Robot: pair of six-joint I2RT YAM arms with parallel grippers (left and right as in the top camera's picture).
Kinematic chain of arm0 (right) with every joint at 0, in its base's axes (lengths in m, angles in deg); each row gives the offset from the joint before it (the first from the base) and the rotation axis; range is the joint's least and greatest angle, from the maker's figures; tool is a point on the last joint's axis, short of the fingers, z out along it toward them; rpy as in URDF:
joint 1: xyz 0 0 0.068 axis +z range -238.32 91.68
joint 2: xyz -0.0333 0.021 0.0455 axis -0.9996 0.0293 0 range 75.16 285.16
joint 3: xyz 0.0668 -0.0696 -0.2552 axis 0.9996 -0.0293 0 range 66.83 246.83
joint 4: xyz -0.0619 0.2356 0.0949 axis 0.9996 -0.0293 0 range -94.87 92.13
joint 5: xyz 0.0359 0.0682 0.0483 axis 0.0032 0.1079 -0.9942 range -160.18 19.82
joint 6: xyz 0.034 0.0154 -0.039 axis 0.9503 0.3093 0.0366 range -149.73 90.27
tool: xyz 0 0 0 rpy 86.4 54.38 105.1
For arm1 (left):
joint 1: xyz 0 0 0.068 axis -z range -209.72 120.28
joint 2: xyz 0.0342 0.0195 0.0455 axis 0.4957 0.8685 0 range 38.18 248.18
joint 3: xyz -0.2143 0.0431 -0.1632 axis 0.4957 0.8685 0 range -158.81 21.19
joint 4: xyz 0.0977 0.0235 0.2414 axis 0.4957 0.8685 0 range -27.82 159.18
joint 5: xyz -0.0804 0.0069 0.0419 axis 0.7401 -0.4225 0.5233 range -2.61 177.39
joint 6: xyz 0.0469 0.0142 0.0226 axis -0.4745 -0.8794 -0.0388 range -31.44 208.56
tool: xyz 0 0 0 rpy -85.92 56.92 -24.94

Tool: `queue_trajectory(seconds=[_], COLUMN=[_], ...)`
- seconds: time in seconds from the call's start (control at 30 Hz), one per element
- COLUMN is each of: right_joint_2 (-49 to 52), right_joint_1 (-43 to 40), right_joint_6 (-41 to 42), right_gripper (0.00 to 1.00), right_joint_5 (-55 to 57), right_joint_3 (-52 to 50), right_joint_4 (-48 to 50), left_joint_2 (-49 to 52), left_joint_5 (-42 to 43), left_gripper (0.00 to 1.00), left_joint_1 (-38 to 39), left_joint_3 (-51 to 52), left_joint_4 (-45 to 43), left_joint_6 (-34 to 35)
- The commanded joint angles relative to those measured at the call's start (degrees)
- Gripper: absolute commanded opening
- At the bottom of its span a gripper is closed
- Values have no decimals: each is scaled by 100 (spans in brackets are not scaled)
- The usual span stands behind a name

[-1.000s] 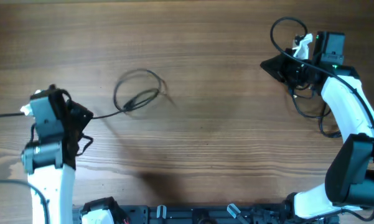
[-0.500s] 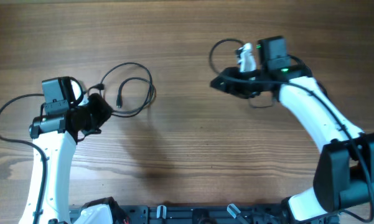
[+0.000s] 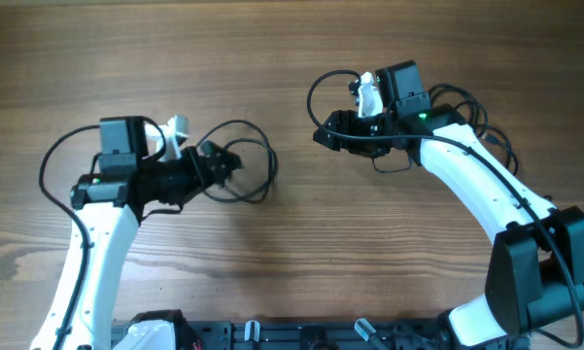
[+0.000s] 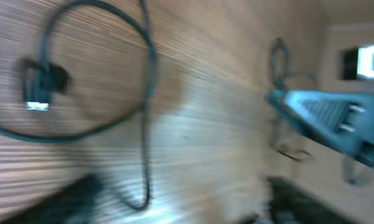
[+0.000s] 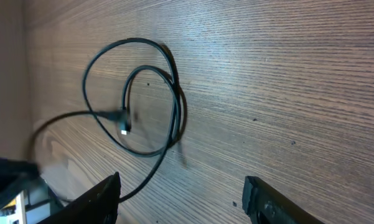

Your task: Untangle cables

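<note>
One thin black cable (image 3: 268,156) lies in loose overlapping loops on the wooden table, left of centre. My left gripper (image 3: 223,165) sits at the loops' left side. The blurred left wrist view shows its dark fingers far apart, the cable (image 4: 146,59) with its plug (image 4: 37,93) ahead, and one strand running down between them. My right gripper (image 3: 323,133) hovers right of the cable, apart from it and pointing at it. It is open; in the right wrist view (image 5: 183,199) the loops (image 5: 137,41) and plug (image 5: 125,123) lie ahead, with one strand passing by the left finger (image 5: 93,199).
Thicker black wires arc off both arms: one loop above the right wrist (image 3: 316,89) and one behind the left arm (image 3: 47,160). My right arm (image 4: 327,115) shows across the table in the left wrist view. The arm bases (image 3: 272,335) line the front edge.
Both arms have swung in from the table's sides toward the middle. The left gripper now reaches the cable loops, which have shifted slightly right. The right gripper has come from the far right.
</note>
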Motion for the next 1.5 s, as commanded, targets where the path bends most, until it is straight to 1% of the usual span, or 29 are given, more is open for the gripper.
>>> queue_trajectory(seconds=[0.0, 0.07, 0.13, 0.2, 0.33, 0.4, 0.5, 0.6, 0.7, 0.77, 0.8, 0.83, 0.9, 1.03, 1.13, 1.23, 1.27, 1.33, 1.4, 1.47], right_joint_2=[52, 92, 157, 269, 636, 907, 1368, 1818, 2385, 2664, 2741, 2754, 2684, 2354, 1912, 1397, 1051, 837, 682, 671], right_joint_1=[87, 236, 415, 634, 1062, 1294, 1537, 1635, 1641, 1637, 1620, 1550, 1425, 1113, 841, 590, 348, 138, -136, -350], right_joint_6=[-20, -20, -11, 4, 35, 151, 487, 931, 1266, 1309, 1311, 1355, 1381, 1665, 1620, 1224, 955, 778, 367, 181], right_gripper=[68, 69, 69, 69, 69, 70, 70, 70, 70, 67, 57, 42, 31, 26, 25, 27, 28, 31, 32, 33], right_joint_5=[76, 76, 79, 79, 83, 85, 103, 205, 289, 295, 295, 343, 446, 1355, 1961, 2583, 2889, 3145, 3316, 3554], right_joint_3=[59, 59, 59, 59, 59, 59, 59, 59, 59, 59, 59, 59, 61, 61, 61, 61, 61, 61, 61, 61], right_joint_4=[164, 284, 420, 654, 1202, 1622, 2251, 2710, 3093, 3132, 3130, 3064, 2920, 1891, 1176, 614, 256, -13, -262, -433], left_joint_2=[-9, -9, -9, -9, -11, -17, -22, -20, -11, -11, -9, -9, -9, -9, -9, -9, -9, -9, -9, -9], left_joint_5=[-1504, -2170, -2361, -2087, -901, -872, -992, -1023, -1342, -1342, -1342, -1379, -1447, -1523, -1598, -1598, -1598, -1598, -1598, -1598], left_gripper=[100, 100, 100, 100, 100, 100, 100, 100, 100, 100, 100, 100, 100, 100, 100, 100, 100, 100, 100, 100], left_joint_1=[57, 46, 46, 48, 46, 24, -260, -586, -868, -892, -885, -885, -887, -887, -887, -887, -885, -885, -881, -874], left_joint_3=[-37, -37, -37, -37, -37, -37, -37, -37, -37, -37, -37, -37, -35, -35, -35, -35, -35, -35, -35, -28], left_joint_4=[0, 0, -22, -52, -81, -68, -120, -127, -44, 9, 48, 92, 118, 219, 240, 232, 221, 221, 221, 221], left_joint_6=[107, 479, 686, 695, 157, 160, 208, 227, 376, 374, 374, 374, 374, 372, 372, 372, 372, 369, 330, 328])
